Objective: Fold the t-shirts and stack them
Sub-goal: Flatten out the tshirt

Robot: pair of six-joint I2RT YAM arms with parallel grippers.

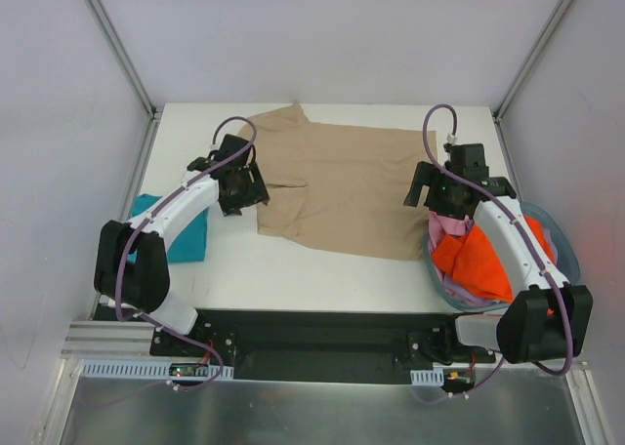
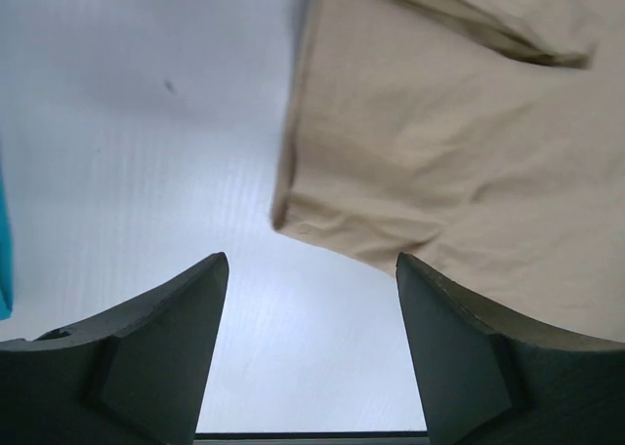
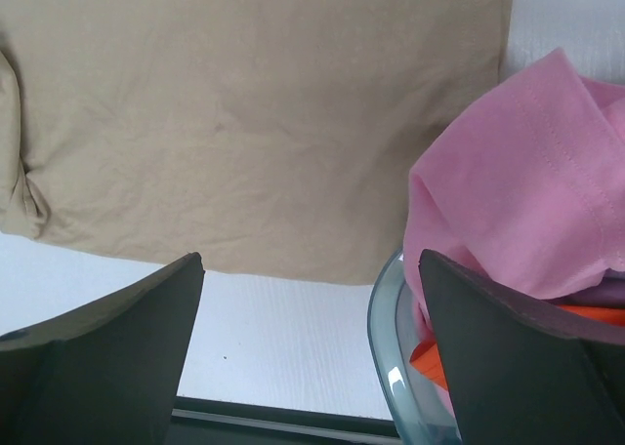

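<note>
Spread flat on the white table [image 1: 293, 269], from centre toward 12 o'clock: the large tan t-shirt [image 1: 342, 186], one sleeve reaching out at 11 o'clock, long near edge toward 6 o'clock. Folded small at 9 o'clock, partly hidden under the left arm [image 1: 166, 221]: the teal t-shirt [image 1: 190, 238], well apart from the tan one.

At 4 o'clock: the round blue-grey basket [image 1: 564, 232] (with the right arm [image 1: 518, 245] crossing over it). Holds the orange t-shirt [image 1: 479, 262] on top, the pink t-shirt [image 1: 439, 232] spilling over the rim toward the tan cloth, and the lavender t-shirt [image 1: 459, 291] showing at the near side.

Over the tan shirt's 9 o'clock edge: the left end effector [image 1: 246, 184]. Hangs there with fingers spread and nothing between them. From its wrist view, only bare table in the gap, a corner of tan cloth just beyond the fingertips.

At the tan shirt's 3 o'clock edge, just beside the basket rim: the right end effector [image 1: 430, 193]. Hovers with fingers wide apart, empty. From its wrist view, tan cloth ahead, pink cloth and the basket rim close by the right-hand finger.
</note>
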